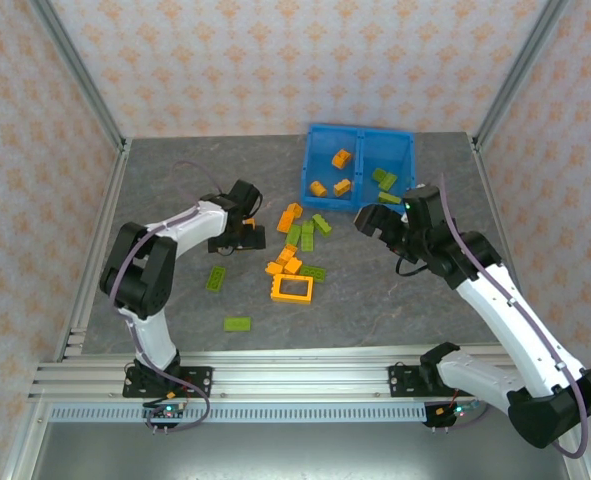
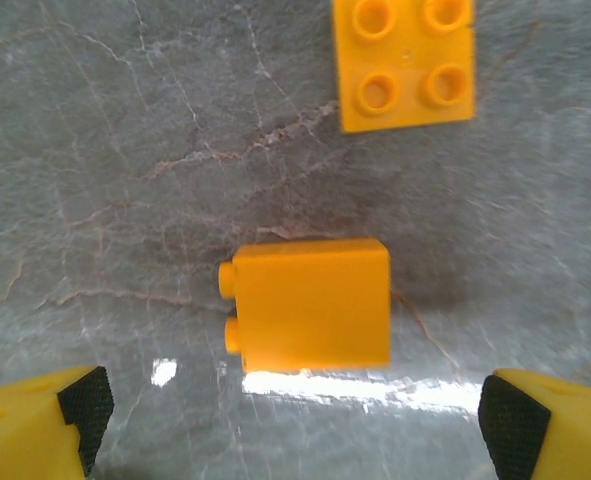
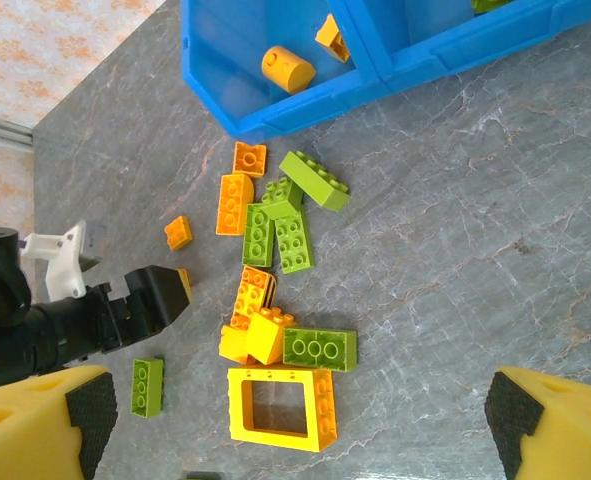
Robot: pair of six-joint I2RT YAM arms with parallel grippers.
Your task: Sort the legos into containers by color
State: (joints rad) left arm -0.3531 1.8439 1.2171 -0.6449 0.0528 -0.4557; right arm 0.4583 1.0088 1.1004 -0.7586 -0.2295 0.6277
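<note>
An orange lego [image 2: 310, 305] lies on its side on the table, just ahead of my open left gripper [image 2: 295, 425] and between the lines of its fingers [image 2: 83, 405]. A second orange 2x2 lego [image 2: 405, 62] lies beyond it. That left gripper [image 1: 240, 242] sits low, left of the mixed orange and green pile [image 1: 300, 238]. An orange frame [image 1: 292, 288] lies below the pile. The blue containers [image 1: 310, 160] hold orange legos [image 1: 341, 158] on the left and green legos [image 1: 385, 180] on the right. My right gripper [image 1: 375, 218] hangs open and empty in front of the bin, right of the pile [image 3: 275, 290].
Two loose green bricks [image 1: 216, 277] [image 1: 238, 323] lie toward the near left. An orange cylinder [image 3: 287, 68] rests in the bin [image 3: 305, 105]. The left arm's black fingers [image 3: 150, 300] show beside the pile. Patterned walls and metal posts bound the table.
</note>
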